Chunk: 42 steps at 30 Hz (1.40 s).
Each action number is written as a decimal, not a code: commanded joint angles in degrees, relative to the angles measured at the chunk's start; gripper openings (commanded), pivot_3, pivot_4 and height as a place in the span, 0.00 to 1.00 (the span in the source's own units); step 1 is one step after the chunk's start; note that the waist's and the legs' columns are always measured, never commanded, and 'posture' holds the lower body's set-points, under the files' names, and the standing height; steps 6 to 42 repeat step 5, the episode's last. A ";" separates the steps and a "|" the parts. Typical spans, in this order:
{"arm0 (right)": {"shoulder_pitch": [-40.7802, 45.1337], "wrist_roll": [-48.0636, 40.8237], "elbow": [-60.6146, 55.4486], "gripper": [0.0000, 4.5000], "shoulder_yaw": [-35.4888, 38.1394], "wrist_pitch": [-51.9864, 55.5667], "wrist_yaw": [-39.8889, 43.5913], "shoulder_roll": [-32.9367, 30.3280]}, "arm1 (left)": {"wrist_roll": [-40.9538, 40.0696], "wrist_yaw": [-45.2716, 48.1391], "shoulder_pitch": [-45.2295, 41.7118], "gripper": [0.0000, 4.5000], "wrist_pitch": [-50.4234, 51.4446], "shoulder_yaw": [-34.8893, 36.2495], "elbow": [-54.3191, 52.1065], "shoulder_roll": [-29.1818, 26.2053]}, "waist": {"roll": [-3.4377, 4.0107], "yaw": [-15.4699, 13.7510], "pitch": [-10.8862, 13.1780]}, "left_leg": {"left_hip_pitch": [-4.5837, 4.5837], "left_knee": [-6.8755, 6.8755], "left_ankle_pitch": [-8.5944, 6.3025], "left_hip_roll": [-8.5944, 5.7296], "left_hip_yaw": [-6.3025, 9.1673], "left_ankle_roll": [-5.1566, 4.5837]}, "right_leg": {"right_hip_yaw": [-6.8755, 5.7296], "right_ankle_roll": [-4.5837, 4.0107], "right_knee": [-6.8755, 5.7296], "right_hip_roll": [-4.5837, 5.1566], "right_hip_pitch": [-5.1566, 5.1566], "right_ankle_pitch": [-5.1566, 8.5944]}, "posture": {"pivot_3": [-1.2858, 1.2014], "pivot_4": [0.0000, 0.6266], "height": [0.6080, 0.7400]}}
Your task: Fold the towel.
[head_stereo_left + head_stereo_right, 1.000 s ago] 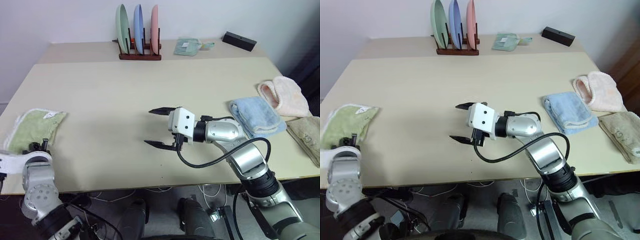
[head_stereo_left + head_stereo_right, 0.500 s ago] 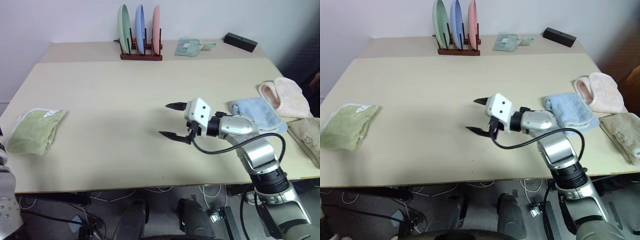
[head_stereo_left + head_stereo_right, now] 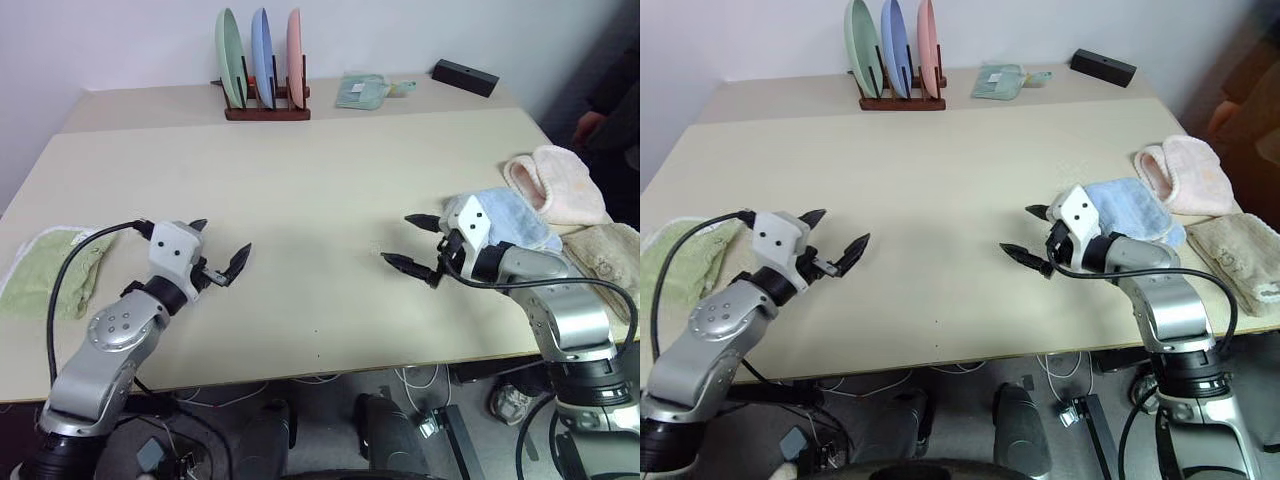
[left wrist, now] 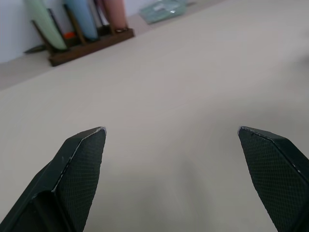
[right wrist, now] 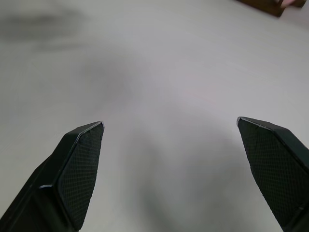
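Observation:
The towel, light green with white edging, lies folded at the table's far left edge. My left gripper hovers over bare tabletop to the right of it, apart from it, open with nothing between its fingers. It points toward the table's middle. My right gripper hangs over the right half of the table, open and empty, pointing left. The left wrist view shows my left gripper spread wide over bare table. In the right wrist view my right gripper is spread just as wide.
A folded light blue towel lies just behind my right gripper, with a pink-cream towel and a beige towel beyond it. At the back stand a plate rack, a small green cloth and a black box. A person's hand shows at far right.
My left arm has swung from beside the towel to over the table, and its gripper now stands open. My right gripper has drawn back rightward toward the blue towel.

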<state>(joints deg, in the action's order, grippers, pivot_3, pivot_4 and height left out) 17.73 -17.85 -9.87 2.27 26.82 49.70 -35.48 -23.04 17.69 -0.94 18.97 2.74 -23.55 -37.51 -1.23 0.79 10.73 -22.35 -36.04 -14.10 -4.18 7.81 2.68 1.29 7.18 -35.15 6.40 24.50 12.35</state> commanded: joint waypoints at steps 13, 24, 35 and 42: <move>-0.41 -0.80 -1.19 1.00 1.91 -0.48 -1.46 -1.01 | 3.40 5.21 -1.69 0.99 -1.25 -1.32 1.42 2.30 | 0.01 -0.28 0.01 | -0.03 -0.07 0.00 -0.02 0.02 0.00 | 0.00 0.05 0.01 0.04 -0.01 -0.02 | 0.52 0.24 0.97; -0.41 -0.80 -1.19 1.00 1.91 -0.48 -1.46 -1.01 | 3.40 5.21 -1.69 0.99 -1.25 -1.32 1.42 2.30 | 0.01 -0.28 0.01 | -0.03 -0.07 0.00 -0.02 0.02 0.00 | 0.00 0.05 0.01 0.04 -0.01 -0.02 | 0.52 0.24 0.97; -0.41 -0.80 -1.19 1.00 1.91 -0.48 -1.46 -1.01 | 3.40 5.21 -1.69 0.99 -1.25 -1.32 1.42 2.30 | 0.01 -0.28 0.01 | -0.03 -0.07 0.00 -0.02 0.02 0.00 | 0.00 0.05 0.01 0.04 -0.01 -0.02 | 0.52 0.24 0.97; -0.41 -0.80 -1.19 1.00 1.91 -0.48 -1.46 -1.01 | 3.40 5.21 -1.69 0.99 -1.25 -1.32 1.42 2.30 | 0.01 -0.28 0.01 | -0.03 -0.07 0.00 -0.02 0.02 0.00 | 0.00 0.05 0.01 0.04 -0.01 -0.02 | 0.52 0.24 0.97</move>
